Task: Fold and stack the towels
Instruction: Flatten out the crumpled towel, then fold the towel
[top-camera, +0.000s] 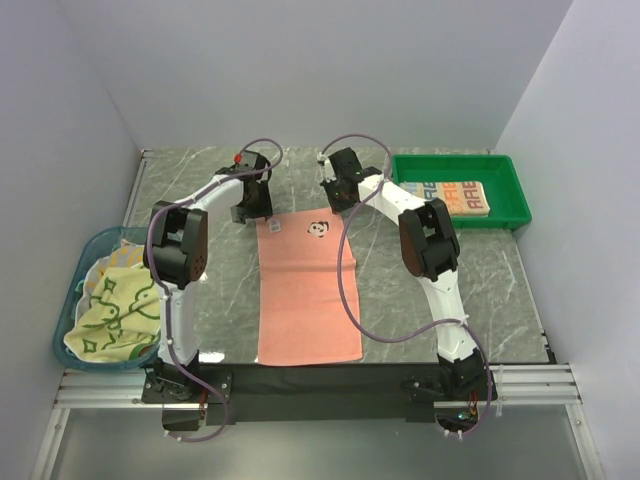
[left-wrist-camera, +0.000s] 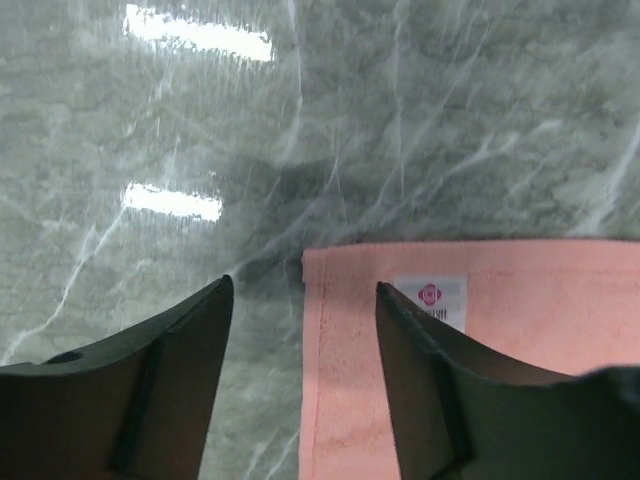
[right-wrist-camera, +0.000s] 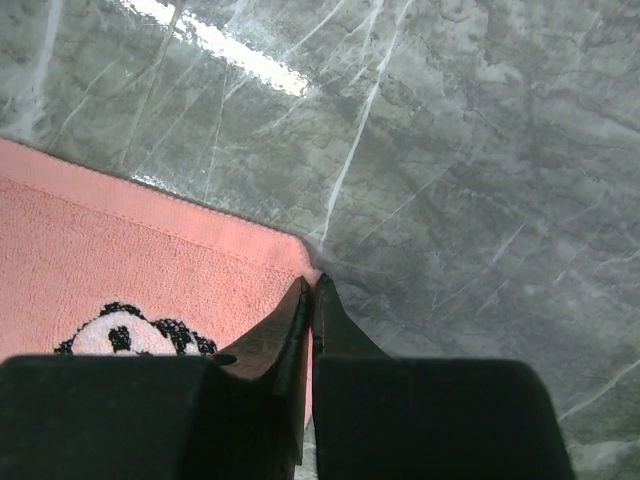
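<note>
A salmon-pink towel (top-camera: 305, 300) with a panda emblem lies flat and unfolded mid-table. My left gripper (top-camera: 262, 215) is at its far left corner. In the left wrist view the left gripper (left-wrist-camera: 304, 285) stands open, its fingers astride the pink towel's (left-wrist-camera: 540, 340) left edge beside a white label. My right gripper (top-camera: 340, 205) is at the far right corner. In the right wrist view the right gripper (right-wrist-camera: 311, 282) is shut, pinching the edge of the pink towel (right-wrist-camera: 120, 250) next to the panda. A folded cream towel (top-camera: 455, 197) with coloured letters lies in the green tray.
The green tray (top-camera: 455, 160) stands at the back right. A blue basket (top-camera: 70, 300) at the left edge holds crumpled pale yellow and green towels (top-camera: 110, 310). Grey marble tabletop (top-camera: 480, 270) shows around the pink towel, with walls on the left, right and back.
</note>
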